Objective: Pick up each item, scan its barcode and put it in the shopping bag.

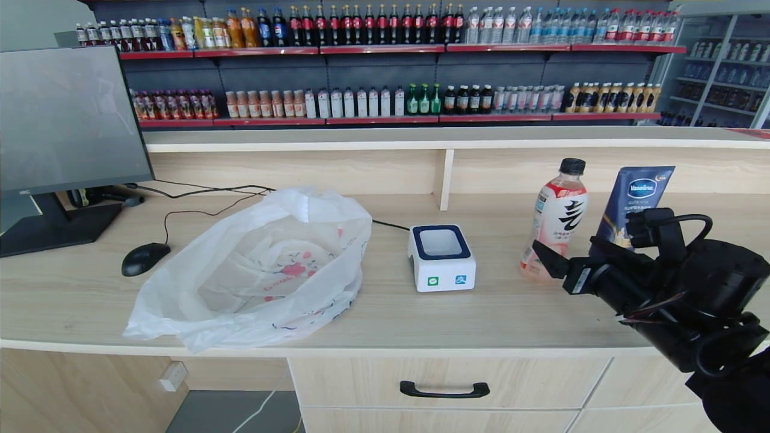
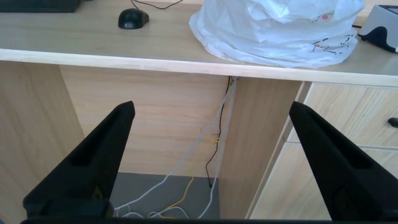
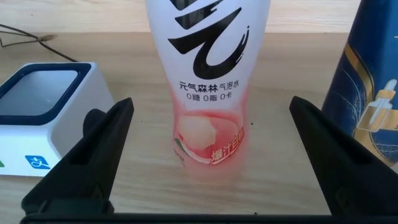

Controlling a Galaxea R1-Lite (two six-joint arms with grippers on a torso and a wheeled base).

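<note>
Head view: a clear plastic bottle of pink drink with a black cap (image 1: 556, 219) stands upright toward the right end of the pale wooden counter (image 1: 511, 313), just beside a dark blue tube (image 1: 634, 201). The right gripper (image 1: 565, 246) is just in front of it.

Left wrist view: the left gripper (image 2: 211, 109) is spread wide below the counter's front edge, well away from the bottle. The white plastic shopping bag (image 2: 280, 28) lies above.

Right wrist view: the right gripper's fingers are wide apart and hold nothing. The bottle stands straight ahead, centred on the gap and untouched, so I judge a level advance should bracket it.
</note>
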